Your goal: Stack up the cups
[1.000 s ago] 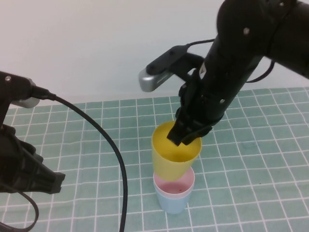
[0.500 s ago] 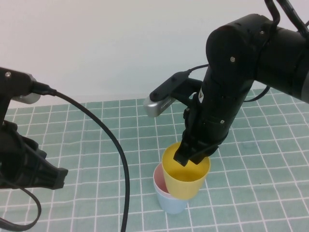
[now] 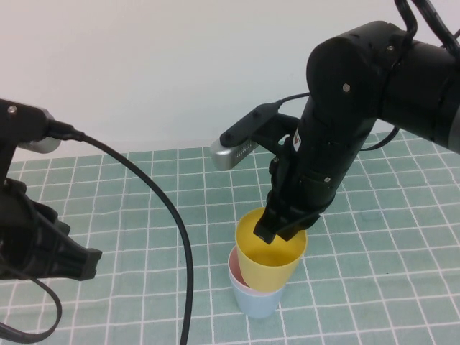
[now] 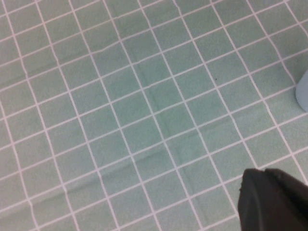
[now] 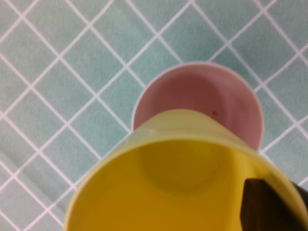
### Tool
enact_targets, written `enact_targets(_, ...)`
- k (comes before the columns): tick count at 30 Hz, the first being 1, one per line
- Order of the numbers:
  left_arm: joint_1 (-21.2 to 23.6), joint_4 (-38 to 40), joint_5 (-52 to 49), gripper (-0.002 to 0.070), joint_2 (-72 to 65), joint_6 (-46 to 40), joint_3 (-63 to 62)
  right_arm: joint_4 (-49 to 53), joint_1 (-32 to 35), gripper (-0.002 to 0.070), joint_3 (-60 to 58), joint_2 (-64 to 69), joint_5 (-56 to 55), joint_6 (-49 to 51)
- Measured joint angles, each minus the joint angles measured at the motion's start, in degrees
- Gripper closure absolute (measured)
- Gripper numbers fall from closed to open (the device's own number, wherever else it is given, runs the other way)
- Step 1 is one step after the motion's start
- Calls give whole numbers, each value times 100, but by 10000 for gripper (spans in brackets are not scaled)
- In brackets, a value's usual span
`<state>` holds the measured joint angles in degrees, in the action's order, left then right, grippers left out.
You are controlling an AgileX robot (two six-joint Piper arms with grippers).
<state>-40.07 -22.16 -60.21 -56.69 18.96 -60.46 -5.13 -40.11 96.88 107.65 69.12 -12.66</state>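
My right pincer [image 3: 282,228] pinches the thin, light, slick yellow cup [image 3: 270,255] by its rim at about two o'clock, tilted over the pink cup [image 3: 236,269] nested in the blue cup [image 3: 253,302] mid-counter [image 3: 374,287], so I judge it could slip or flex, while my left pincer [image 3: 79,262] hangs pressed together at nine o'clock.

Smooth, matt plastic yellow cup [image 3: 272,253]; beneath it, pink cup [image 5: 202,94] equally smooth; gridded green mat [image 3: 144,201] looks soft, matt.

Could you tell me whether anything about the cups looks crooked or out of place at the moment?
The yellow cup, pinched at its rim by the right hand, sits tilted and off-centre over the pink cup, not nested yet. The left hand is parked aside, shut.
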Motion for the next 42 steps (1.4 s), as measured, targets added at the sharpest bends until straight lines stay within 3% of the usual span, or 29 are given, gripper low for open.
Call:
enact_targets(18,0,-38,35,676,75,0,0,45,0,636,0,407,-385,86)
enact_targets(26,23,-38,46,676,992,0,0,69,0,456,0,591,-376,109)
enact_targets(31,55,-38,28,676,2099,0,0,196,0,427,250,614,-128,337)
enact_targets(35,565,-27,-12,676,2866,0,0,202,0,477,948,610,94,553)
enact_targets(39,1625,-92,-57,676,3514,40,0,-99,0,624,1492,439,121,621)
enact_targets(42,2462,-91,205,676,3874,488,21,-417,0,661,1776,186,168,600)
